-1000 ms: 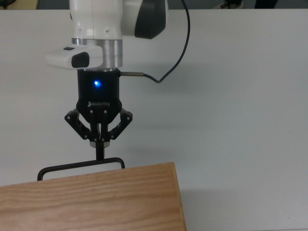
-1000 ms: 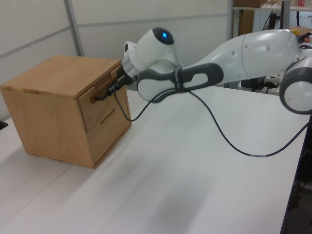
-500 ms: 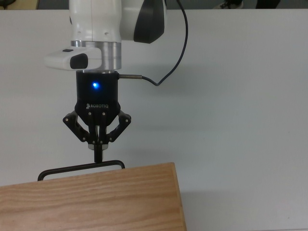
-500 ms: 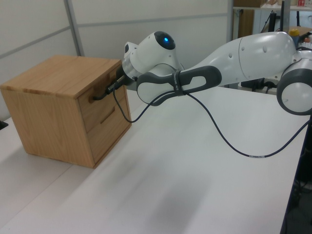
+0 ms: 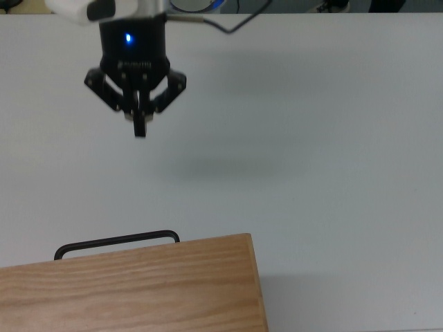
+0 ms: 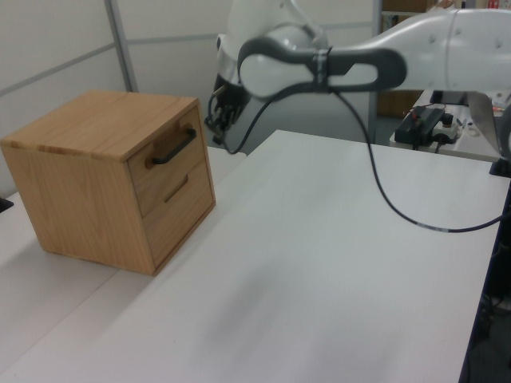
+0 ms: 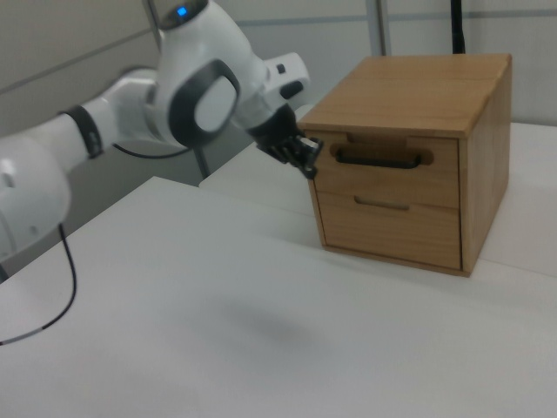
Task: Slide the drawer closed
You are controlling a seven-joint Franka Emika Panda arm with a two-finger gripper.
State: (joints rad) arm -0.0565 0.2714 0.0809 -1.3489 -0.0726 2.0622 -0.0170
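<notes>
The hand hangs in the air above the white desk, its two black fingers pressed together and holding nothing. In the top view a blue light glows on the black body above the fingers, and the fingertips point toward the bottom of the top view, at the cabinet.

The drawer sits well apart from the hand, out beyond the fingertips. It is the upper of two fronts in the wooden cabinet, and in the right view its front panel lies flush with the cabinet face, pushed fully in. Its black wire handle stands out from the panel; in the top view this handle lies ahead of the fingertips, with a broad stretch of bare desk between the two. In the left view the hand floats off the handle, up and to the left view's right of it, touching neither the handle nor the cabinet.

Below the drawer is a second front with a small slot pull. A dark cable trails from the white arm behind the hand.
</notes>
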